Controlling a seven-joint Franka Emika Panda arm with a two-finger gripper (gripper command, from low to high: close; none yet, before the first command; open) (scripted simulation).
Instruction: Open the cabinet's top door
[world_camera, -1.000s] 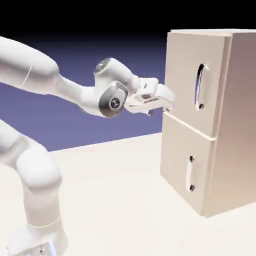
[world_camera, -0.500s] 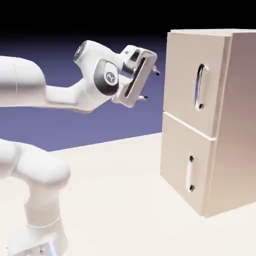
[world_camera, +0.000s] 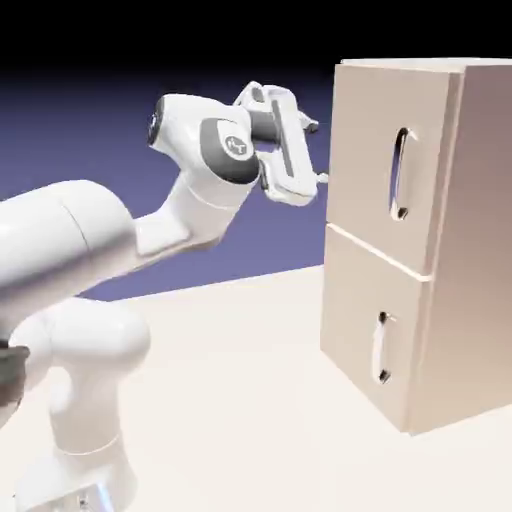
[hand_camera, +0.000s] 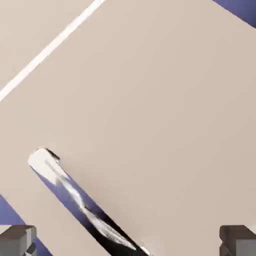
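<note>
Tool jaws spread wide, empty, near flat matte-beige top door; arched handle glossy, maybe metal.

gripper hung in open air left of the cabinet, clear gap to the top door. only the long handle stuck out from the flat front; table below was bare.
</note>
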